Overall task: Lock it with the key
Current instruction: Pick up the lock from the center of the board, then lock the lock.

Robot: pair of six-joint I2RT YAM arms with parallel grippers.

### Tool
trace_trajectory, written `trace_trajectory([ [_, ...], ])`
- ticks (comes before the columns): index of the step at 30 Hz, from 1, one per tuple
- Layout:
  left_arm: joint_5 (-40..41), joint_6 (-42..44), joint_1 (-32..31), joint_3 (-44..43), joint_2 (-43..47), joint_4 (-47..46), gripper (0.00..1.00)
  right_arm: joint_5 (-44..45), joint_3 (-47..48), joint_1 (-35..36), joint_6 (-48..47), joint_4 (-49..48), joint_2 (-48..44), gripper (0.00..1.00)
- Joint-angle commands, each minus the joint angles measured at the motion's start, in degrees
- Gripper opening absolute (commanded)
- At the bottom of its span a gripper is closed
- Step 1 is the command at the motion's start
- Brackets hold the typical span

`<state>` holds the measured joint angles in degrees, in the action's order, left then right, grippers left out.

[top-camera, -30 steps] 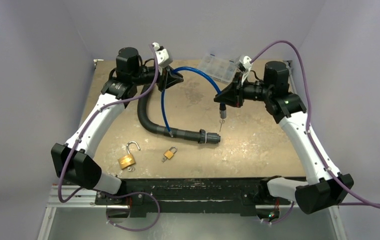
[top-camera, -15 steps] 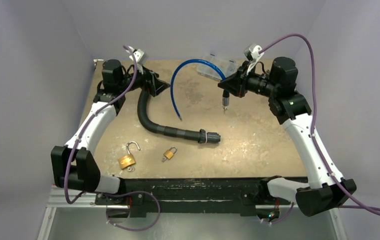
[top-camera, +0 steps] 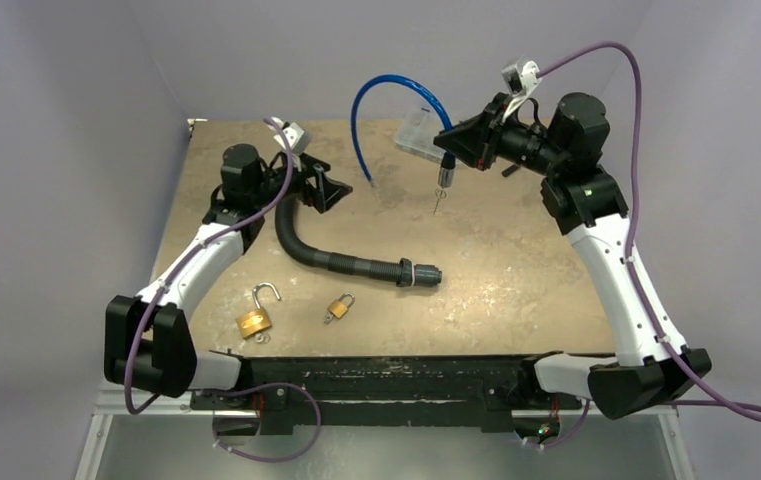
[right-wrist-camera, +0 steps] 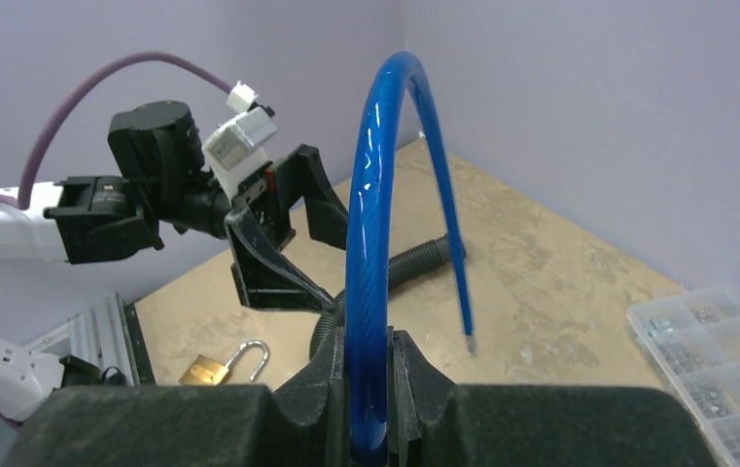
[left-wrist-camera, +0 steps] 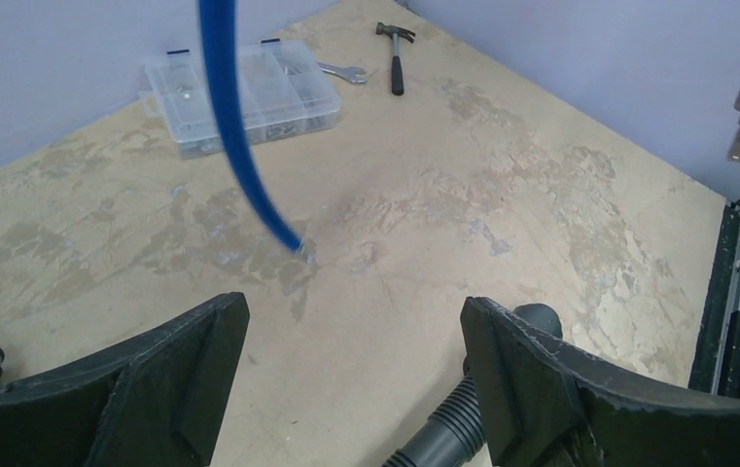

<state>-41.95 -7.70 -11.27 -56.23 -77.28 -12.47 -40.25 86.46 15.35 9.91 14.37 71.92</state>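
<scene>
Right hand (right-wrist-camera: 369, 375) clamps the blue cable (right-wrist-camera: 361, 243), key (top-camera: 440, 188) dangling beneath — likely to carry it clear. Left hand (left-wrist-camera: 353, 311) gapes empty; the open padlock (top-camera: 255, 318) lies by the tabletop's (top-camera: 516, 290) near edge.

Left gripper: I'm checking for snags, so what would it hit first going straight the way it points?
Likely the blue cable, whose free end hangs just ahead, slightly left of centre between the left gripper's open jaws; missing that, the bare table. Depth is hard to judge.
</scene>
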Motion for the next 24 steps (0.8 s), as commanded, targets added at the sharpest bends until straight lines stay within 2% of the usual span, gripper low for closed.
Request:
trace_trajectory([
  [1, 5.05, 1.69, -3.17, 1.24, -0.89, -6.3, 0.87, -1.71, 3.35, -0.06, 4.4, -6.86, -0.34, 0.0],
  [3, 9.23, 1.73, -4.75, 1.25, -1.08, -7.12, 0.82, -3.26, 2.99, -0.06, 6.53, -8.02, -0.27, 0.0],
  [7, 18.43, 0.69, -5.44, 1.17, -1.25, -8.17, 0.63, -5.09, 2.84, -0.06, 8.8, -9.32, -0.67, 0.0],
  [9, 22.45, 0.93, -5.43, 1.37, -1.01, -7.83, 0.57, -5.9, 3.14, -0.06, 9.46, -9.38, -0.81, 0.0],
  [14, 24.46, 0.83, -5.43, 1.7, -2.48, -8.22, 0.56, -7.68, 4.28, -0.01, 10.69, -9.71, -0.82, 0.0],
  [21, 19.65, -1.55, -5.69, -0.96, -6.25, -8.66, 0.59, -7.8, 4.6, 0.03, 10.92, -9.8, -0.73, 0.0],
  [24, 16.9, -2.58, -5.7, -1.13, -7.0, -9.02, 0.64, -7.74, 4.68, 0.02, 10.92, -9.83, -0.59, 0.0],
])
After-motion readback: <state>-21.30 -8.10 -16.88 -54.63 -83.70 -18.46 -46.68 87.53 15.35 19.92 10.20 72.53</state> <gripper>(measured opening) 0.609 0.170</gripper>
